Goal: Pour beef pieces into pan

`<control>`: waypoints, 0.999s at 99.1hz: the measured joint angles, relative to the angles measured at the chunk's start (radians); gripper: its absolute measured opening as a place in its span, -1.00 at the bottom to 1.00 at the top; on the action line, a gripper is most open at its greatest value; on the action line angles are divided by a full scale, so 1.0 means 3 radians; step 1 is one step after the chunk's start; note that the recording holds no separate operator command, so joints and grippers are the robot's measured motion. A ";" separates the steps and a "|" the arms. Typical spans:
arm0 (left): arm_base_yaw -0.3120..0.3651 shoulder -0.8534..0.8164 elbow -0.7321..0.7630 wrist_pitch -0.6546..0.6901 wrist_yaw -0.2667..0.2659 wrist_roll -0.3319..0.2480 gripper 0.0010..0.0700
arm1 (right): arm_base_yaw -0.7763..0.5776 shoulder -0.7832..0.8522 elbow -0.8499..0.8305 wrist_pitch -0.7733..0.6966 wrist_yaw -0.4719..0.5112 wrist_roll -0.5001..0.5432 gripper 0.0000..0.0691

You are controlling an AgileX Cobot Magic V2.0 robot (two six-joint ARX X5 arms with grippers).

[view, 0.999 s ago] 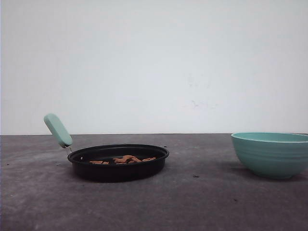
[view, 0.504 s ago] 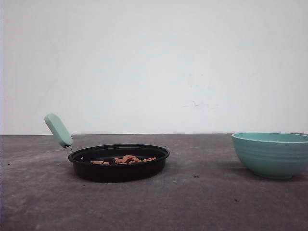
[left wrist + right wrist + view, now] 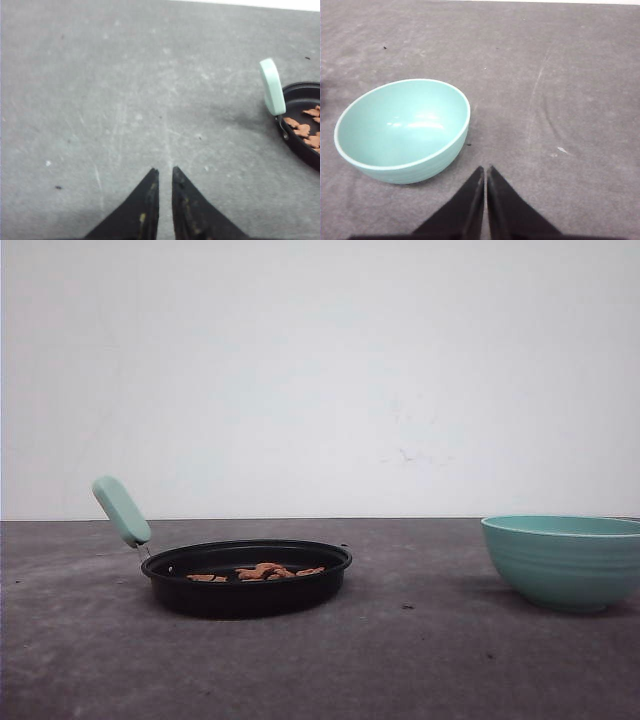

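Beef pieces [image 3: 262, 571] lie in the pan [image 3: 246, 590]; bowl [image 3: 566, 562] at 3 o'clock looks empty. Pouring seems done. Both grippers [image 3: 165, 172] [image 3: 485, 169] have jaws nearly together, empty.

The front camera sits low, near table height, facing forward across the grey table [image 3: 400, 660] to a white wall. Each wrist camera looks steeply down. Front and left wrist views share the shallow black pan [image 3: 246, 578] [image 3: 303, 127], at three o'clock; front and right wrist share the ribbed teal bowl [image 3: 562, 560] [image 3: 402, 130], at nine o'clock.
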 joint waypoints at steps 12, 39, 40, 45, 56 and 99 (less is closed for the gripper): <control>0.0000 0.0000 0.0000 -0.0001 -0.0038 0.0056 -0.97 | 0.0000 0.0000 0.0000 0.0000 -0.0001 0.0000 -0.98; 0.0000 0.0000 0.0000 0.0000 -0.0038 0.0089 -0.97 | 0.0000 0.0000 0.0000 0.0000 -0.0001 0.0000 -0.98; 0.0000 0.0000 0.0000 0.0000 -0.0038 0.0089 -0.97 | 0.0000 0.0000 0.0000 0.0000 -0.0001 0.0000 -0.98; 0.0000 0.0000 0.0000 0.0000 -0.0038 0.0090 -0.97 | 0.0000 0.0000 0.0000 0.0000 -0.0001 0.0000 -0.98; 0.0000 0.0000 0.0000 0.0000 -0.0038 0.0090 -0.97 | 0.0000 0.0000 0.0000 0.0000 -0.0001 0.0000 -0.98; 0.0001 0.0000 0.0000 -0.0001 -0.0038 0.0092 -0.97 | 0.0000 0.0000 0.0000 0.0000 -0.0001 0.0000 -0.98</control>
